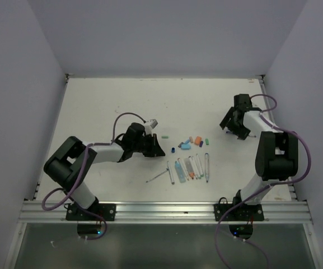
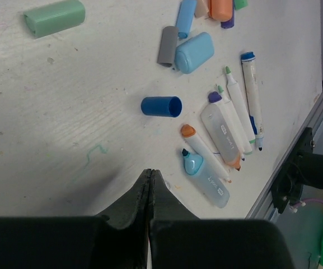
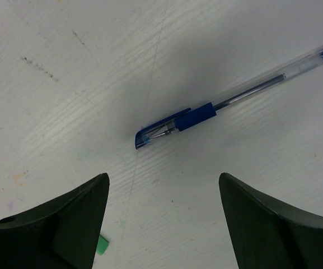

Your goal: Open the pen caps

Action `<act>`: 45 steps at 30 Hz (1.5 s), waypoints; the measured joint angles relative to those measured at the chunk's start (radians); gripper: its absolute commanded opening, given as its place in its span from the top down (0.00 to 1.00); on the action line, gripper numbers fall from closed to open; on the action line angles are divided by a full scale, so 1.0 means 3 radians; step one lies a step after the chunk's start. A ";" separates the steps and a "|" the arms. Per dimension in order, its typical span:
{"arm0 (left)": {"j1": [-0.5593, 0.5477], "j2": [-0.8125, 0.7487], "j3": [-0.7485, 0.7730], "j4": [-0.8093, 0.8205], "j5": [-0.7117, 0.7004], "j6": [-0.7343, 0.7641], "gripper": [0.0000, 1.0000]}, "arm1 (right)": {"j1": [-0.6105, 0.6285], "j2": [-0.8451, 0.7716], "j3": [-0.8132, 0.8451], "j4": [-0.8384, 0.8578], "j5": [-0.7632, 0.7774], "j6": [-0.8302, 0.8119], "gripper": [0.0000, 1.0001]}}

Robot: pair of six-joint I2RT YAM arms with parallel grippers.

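Loose pen caps lie on the white table: a green one [image 2: 55,18], a dark blue one [image 2: 161,106], a light blue one [image 2: 195,52], a grey one [image 2: 166,46] and an orange one [image 2: 221,8]. Beside them lie several uncapped markers [image 2: 228,131]. My left gripper [image 2: 150,172] is shut with nothing in it, just short of the dark blue cap; in the top view it [image 1: 160,152] sits left of the cap cluster [image 1: 190,143]. My right gripper [image 3: 164,178] stands open above a blue capped pen [image 3: 234,98] at the far right [image 1: 232,130].
A row of pens and markers [image 1: 189,168] lies near the front, with one thin pen [image 1: 158,176] apart to its left. A metal rail [image 1: 167,210] runs along the near edge. White walls close in three sides. A small green scrap [image 3: 102,245] lies by my right gripper's left finger.
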 measured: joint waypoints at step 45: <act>-0.0205 0.0647 0.0612 0.0050 -0.0062 -0.0196 1.00 | 0.1831 0.0025 -0.0328 0.0930 -0.1105 0.0013 1.00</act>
